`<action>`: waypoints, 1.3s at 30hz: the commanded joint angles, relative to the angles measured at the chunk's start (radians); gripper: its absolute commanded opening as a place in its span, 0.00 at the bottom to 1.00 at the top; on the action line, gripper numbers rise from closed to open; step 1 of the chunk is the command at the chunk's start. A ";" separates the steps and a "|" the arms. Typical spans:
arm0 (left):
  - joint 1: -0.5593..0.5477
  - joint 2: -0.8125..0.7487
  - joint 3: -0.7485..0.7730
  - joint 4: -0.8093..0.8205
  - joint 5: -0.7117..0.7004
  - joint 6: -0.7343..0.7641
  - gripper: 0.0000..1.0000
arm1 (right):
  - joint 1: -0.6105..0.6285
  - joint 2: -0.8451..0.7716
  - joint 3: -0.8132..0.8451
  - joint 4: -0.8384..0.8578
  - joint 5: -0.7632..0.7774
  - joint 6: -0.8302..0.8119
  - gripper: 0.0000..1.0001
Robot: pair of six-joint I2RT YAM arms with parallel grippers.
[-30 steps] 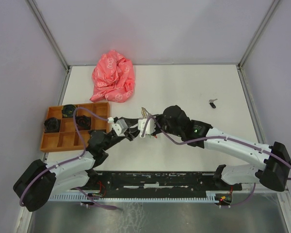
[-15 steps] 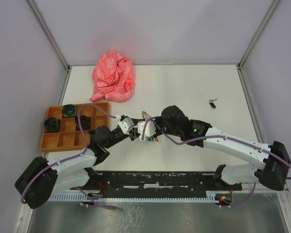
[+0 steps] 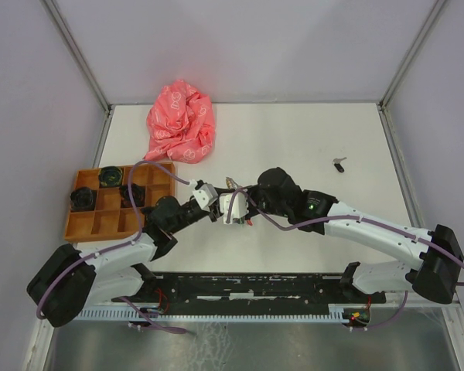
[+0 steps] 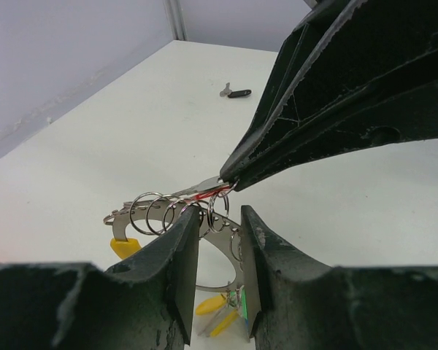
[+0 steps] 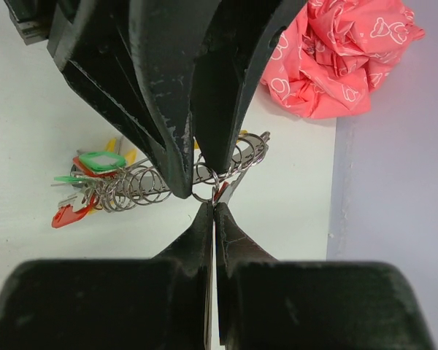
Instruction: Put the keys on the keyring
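The keyring [image 4: 157, 211] is a curved metal bar strung with several split rings and coloured tags; it also shows in the right wrist view [image 5: 142, 186], mid-table. My right gripper [image 5: 213, 208] is shut on the red-headed key [image 5: 222, 191]. The key's silver blade [image 4: 197, 194] pokes at one split ring [image 5: 204, 191]. My left gripper [image 4: 219, 240] stands astride the bar and that ring, jaws a narrow gap apart with bare table showing between them. In the top view the two grippers meet tip to tip, left [image 3: 213, 210] and right [image 3: 238, 209]. The black-headed key [image 3: 339, 164] lies alone at the far right, also in the left wrist view [image 4: 239, 92].
A crumpled pink cloth [image 3: 180, 124] lies at the back left. An orange divided tray [image 3: 93, 224] with black round parts sits at the left edge. Grey walls close off the table's left, far and right sides.
My left gripper has moved slightly right at the keyring, and straddles it. The right gripper with the red key has barely shifted.
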 commanded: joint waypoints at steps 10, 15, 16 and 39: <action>-0.002 0.040 0.077 -0.024 0.070 0.028 0.12 | 0.000 -0.046 0.045 0.061 -0.009 -0.012 0.01; -0.002 0.020 0.084 -0.050 0.074 0.045 0.03 | 0.000 -0.064 0.035 0.048 0.055 -0.012 0.01; -0.002 0.013 0.082 -0.051 0.074 0.046 0.03 | 0.000 -0.070 0.030 0.047 0.069 -0.010 0.01; -0.002 -0.041 0.043 0.119 0.031 -0.044 0.03 | -0.001 -0.086 -0.104 0.140 0.010 0.132 0.01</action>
